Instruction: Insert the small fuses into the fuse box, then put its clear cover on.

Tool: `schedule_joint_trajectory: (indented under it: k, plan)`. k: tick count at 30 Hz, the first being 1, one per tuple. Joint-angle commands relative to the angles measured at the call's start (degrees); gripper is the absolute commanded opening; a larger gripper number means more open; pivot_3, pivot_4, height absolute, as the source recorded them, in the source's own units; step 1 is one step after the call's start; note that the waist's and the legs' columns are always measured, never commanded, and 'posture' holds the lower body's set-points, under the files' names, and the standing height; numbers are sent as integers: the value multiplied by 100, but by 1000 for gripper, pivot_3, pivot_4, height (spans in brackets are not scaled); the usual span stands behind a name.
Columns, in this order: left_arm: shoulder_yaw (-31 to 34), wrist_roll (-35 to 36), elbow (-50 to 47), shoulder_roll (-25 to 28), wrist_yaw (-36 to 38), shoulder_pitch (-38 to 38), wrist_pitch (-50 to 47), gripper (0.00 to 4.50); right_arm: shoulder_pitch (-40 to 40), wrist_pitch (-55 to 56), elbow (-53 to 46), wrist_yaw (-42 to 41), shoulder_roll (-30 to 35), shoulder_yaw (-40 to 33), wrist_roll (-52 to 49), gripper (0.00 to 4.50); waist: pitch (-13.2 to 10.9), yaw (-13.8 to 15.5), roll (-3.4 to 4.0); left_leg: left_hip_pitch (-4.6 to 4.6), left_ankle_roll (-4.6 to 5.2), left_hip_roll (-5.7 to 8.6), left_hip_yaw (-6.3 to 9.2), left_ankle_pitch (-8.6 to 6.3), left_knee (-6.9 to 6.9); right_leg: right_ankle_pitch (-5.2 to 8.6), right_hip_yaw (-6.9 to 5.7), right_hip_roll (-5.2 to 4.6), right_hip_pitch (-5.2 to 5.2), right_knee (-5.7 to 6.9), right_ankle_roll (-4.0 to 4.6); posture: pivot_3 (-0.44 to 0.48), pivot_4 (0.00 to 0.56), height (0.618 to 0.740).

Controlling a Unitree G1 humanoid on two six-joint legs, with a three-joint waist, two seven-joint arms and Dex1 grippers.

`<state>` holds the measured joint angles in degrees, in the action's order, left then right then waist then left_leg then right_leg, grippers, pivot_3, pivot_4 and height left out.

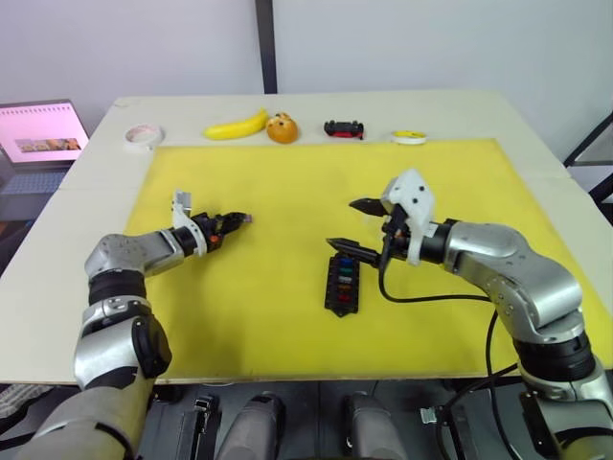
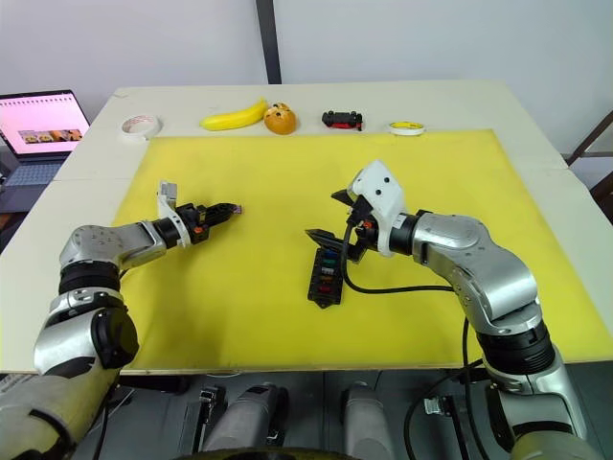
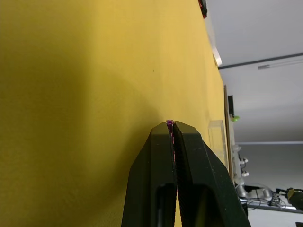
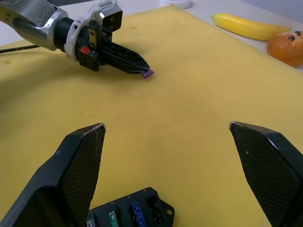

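The black fuse box (image 1: 343,285) lies on the yellow mat (image 1: 287,316) in front of me, with several coloured small fuses (image 1: 345,278) seated in its slots. My right gripper (image 1: 343,223) hangs open just above the box's far end, nothing between its fingers (image 4: 80,175). Left of centre, my left gripper (image 1: 244,218) is shut on a purple fuse (image 4: 148,73), held a little above the mat; the fuse's edge peeks out at the tips (image 3: 169,124). A transparent rectangular shell (image 3: 217,137), apparently the clear cover, lies on the mat beyond the left gripper.
Along the table's far edge sit a banana (image 1: 237,126), an orange toy (image 1: 282,127), a black-and-red toy car (image 1: 344,128), a yellow tape roll (image 1: 409,137) and a white tape roll (image 1: 144,136). A laptop (image 1: 38,134) stands off the far left corner.
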<state>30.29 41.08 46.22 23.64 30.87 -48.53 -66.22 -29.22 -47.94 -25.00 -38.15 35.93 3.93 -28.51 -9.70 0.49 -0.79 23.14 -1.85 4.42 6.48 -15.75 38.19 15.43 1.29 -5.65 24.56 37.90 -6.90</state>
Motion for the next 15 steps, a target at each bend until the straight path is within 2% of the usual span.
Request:
schedule_joint_trajectory:
  k: [1,15]
  plan:
    - [32,74,-56,10,3,92,-170,47,-6,11,-255,1,45,-188,-90,4500,0,0,0,0,0,0,-1,0,0,0,0,0,0,0,0,0,150,740]
    - [362,501,-811,4,-101,250,-663,47,21,-160,-275,94,-22,-355,-371,4500,-2,-30,-3,3,0,-1,0,0,-3,0,1,0,6,-1,0,0,150,740]
